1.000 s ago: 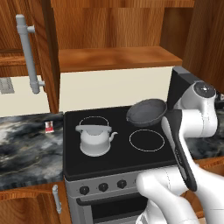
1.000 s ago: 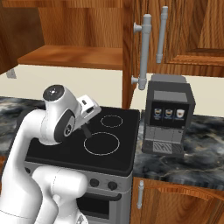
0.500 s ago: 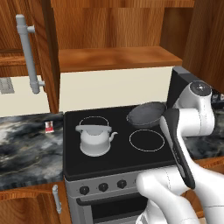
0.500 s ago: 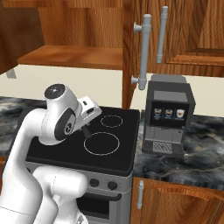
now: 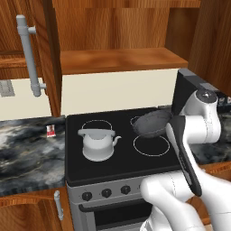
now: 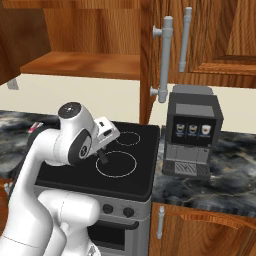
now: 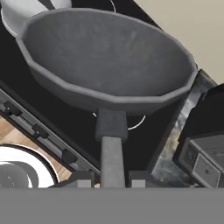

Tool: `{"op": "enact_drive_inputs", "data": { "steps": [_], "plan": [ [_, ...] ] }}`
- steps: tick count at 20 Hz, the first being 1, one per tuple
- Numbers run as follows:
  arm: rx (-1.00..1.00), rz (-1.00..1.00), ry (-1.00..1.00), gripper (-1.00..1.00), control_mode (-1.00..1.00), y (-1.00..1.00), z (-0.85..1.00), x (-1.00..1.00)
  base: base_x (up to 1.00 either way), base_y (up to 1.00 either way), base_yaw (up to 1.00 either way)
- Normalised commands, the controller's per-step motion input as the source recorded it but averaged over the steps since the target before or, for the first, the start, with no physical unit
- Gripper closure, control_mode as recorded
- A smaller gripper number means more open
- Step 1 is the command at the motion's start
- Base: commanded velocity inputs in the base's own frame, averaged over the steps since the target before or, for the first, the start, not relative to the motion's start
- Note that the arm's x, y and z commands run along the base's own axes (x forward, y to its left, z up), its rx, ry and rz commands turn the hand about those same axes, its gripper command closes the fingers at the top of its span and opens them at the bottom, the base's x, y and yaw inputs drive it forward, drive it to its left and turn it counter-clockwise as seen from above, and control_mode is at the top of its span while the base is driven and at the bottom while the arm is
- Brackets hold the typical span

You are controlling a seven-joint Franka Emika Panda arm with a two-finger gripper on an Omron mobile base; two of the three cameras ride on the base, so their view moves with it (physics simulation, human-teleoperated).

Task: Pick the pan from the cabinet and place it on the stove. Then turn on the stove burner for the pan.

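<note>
The gripper (image 7: 112,177) is clenched on the thin handle of the pan (image 5: 152,123), holding it tilted in the air above the stove (image 5: 76,167) near its back right corner. A white kettle (image 5: 97,143) sits on the front left ring.

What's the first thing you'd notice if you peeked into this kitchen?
The claw is shut on the handle of the grey pan, which tilts in the air over the right side of the black stove. A white kettle sits on the stove's left front ring, and a black coffee machine stands on the counter to the right.
</note>
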Motion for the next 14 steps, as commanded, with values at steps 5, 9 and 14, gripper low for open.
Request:
{"op": "enact_drive_inputs", "data": {
  "steps": [5, 9, 14],
  "plan": [
    [0.0, 0.0, 0.0, 1.0, -1.0, -0.11, -0.37, 0.0, 0.0, 0.0, 0.0],
    [0.0, 0.0, 0.0, 1.0, -1.0, 0.0, -0.53, 0.0, 0.0, 0.0, 0.0],
    [0.0, 0.0, 0.0, 1.0, -1.0, 0.0, -0.51, 0.01, 0.0, 0.0, 0.0]
  ]
}}
